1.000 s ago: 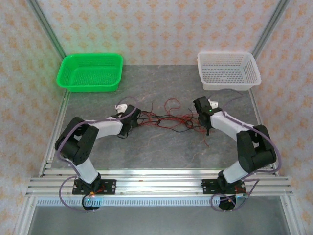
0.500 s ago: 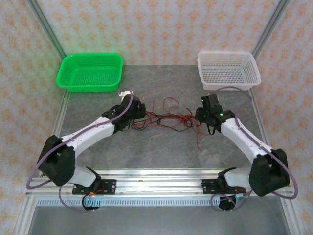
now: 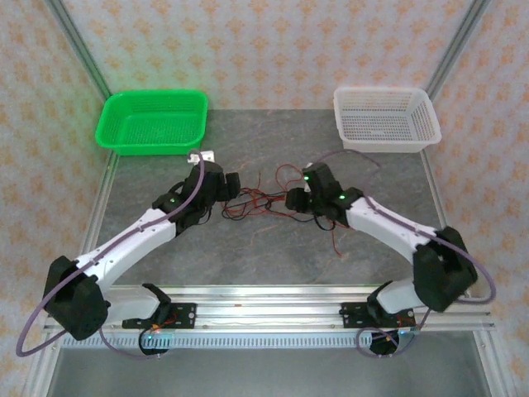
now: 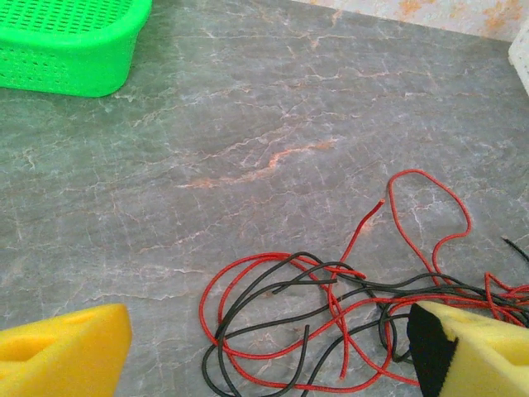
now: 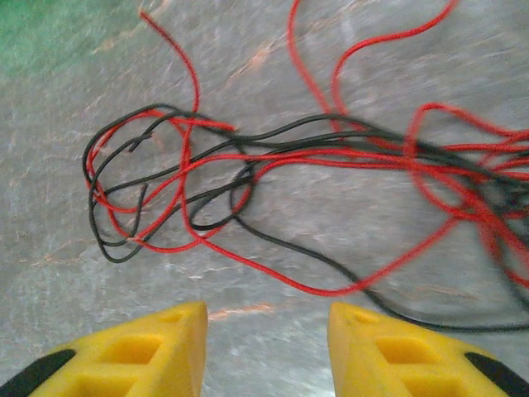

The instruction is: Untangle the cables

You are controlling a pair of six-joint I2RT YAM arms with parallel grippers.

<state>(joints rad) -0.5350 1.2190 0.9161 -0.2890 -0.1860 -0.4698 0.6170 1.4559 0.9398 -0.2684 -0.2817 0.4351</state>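
Note:
The cables (image 3: 266, 201) lie in one tangle of thin red and black strands at mid-table, between my two grippers. My left gripper (image 3: 229, 187) sits at the tangle's left end. In the left wrist view it (image 4: 269, 364) is wide open over looped red and black cables (image 4: 331, 306), with its yellow fingers (image 4: 66, 351) far apart. My right gripper (image 3: 296, 199) is over the tangle's right part. In the right wrist view it (image 5: 266, 331) is open, nothing lies between the fingers (image 5: 397, 347), and the cables (image 5: 248, 165) lie just ahead.
A green basket (image 3: 153, 121) stands at the back left and a white basket (image 3: 386, 118) at the back right. One red strand (image 3: 335, 240) trails toward the near edge. The grey table (image 3: 264, 256) lies bare in front of the tangle.
The right gripper has swung left from the tangle's right end to over its middle. The left arm has stretched out, its gripper shifting slightly back and right. The tangle is about as wide as before.

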